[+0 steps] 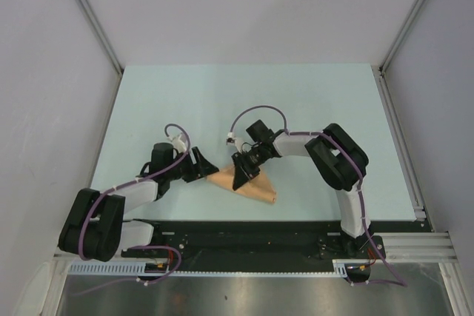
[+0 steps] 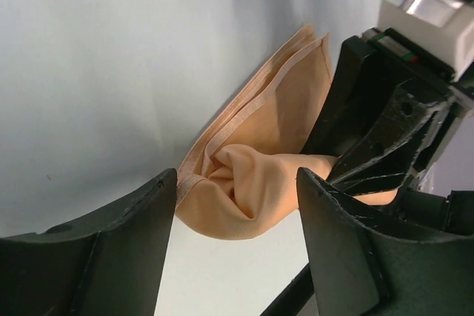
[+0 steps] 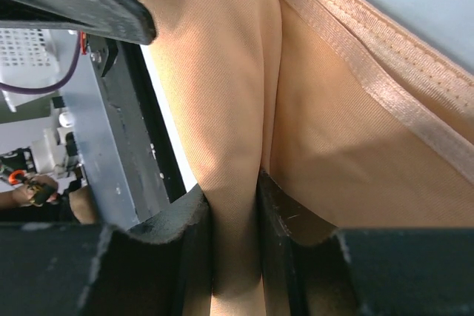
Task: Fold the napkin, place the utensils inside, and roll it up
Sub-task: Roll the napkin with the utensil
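napkin [image 1: 255, 189]: folded into a wedge, lying by the near edge of the bench [image 1: 296, 101], about midway along
right end effector [image 3: 233, 209]: clenched on a napkin fold
left end effector [image 2: 235, 183]: released, jaws spread just beside the napkin

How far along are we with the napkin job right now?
Done: the napkin lies folded, its layered hems stacked in the left wrist view. In hand: the right arm has its jaws shut on a ridge of cloth; the left arm sits with jaws open at the cloth's edge. Left: no utensil shows anywhere, so whether it's inside is unclear; rolling looks unfinished.
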{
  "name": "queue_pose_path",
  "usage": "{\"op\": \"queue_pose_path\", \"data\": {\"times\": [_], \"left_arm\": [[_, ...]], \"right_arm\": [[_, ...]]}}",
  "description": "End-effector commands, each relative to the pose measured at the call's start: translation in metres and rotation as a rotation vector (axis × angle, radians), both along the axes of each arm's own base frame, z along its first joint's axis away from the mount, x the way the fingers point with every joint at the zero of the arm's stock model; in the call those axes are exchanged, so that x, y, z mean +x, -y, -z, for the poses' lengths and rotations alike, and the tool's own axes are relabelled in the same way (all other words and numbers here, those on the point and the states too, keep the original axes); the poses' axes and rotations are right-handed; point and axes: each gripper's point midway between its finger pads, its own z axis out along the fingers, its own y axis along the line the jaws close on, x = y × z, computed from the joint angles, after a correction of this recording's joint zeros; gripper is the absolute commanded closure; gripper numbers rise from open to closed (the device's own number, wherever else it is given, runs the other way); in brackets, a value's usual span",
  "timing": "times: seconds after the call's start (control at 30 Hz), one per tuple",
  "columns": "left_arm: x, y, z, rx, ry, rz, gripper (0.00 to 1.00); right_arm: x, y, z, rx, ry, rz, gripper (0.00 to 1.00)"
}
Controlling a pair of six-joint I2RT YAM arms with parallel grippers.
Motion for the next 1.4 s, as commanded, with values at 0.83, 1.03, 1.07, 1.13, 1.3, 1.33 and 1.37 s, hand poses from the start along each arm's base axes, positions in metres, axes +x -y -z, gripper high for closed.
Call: {"op": "queue_pose_path", "data": {"times": [0.83, 1.03, 1.07, 1.13, 1.3, 1.33, 1.37], "left_arm": [[0.015, 0.028, 0.002, -0.021, -0.019, 0.082, 1.0], [0.019, 0.029, 0.006, -0.011, -0.049, 0.08, 1.0], [0.02, 0.029, 0.007, -0.009, -0.056, 0.082, 1.0], [0.021, 0.029, 0.008, -0.005, -0.06, 0.082, 1.0], [0.024, 0.029, 0.01, 0.009, -0.076, 0.08, 1.0], [0.025, 0.029, 0.011, 0.01, -0.077, 0.079, 1.0], [0.027, 0.03, 0.01, 0.008, -0.075, 0.08, 1.0]], "right_arm": [[0.044, 0.024, -0.028, -0.159, 0.141, 0.194, 0.31], [0.061, 0.032, -0.058, -0.215, 0.469, 0.273, 0.28], [0.055, 0.027, -0.057, -0.241, 0.527, 0.254, 0.28], [0.052, 0.026, -0.059, -0.274, 0.633, 0.236, 0.28], [0.027, 0.007, -0.055, -0.302, 0.793, 0.148, 0.28], [0.027, 0.006, -0.048, -0.322, 0.802, 0.142, 0.28], [0.027, 0.005, -0.046, -0.329, 0.806, 0.132, 0.28]]}}
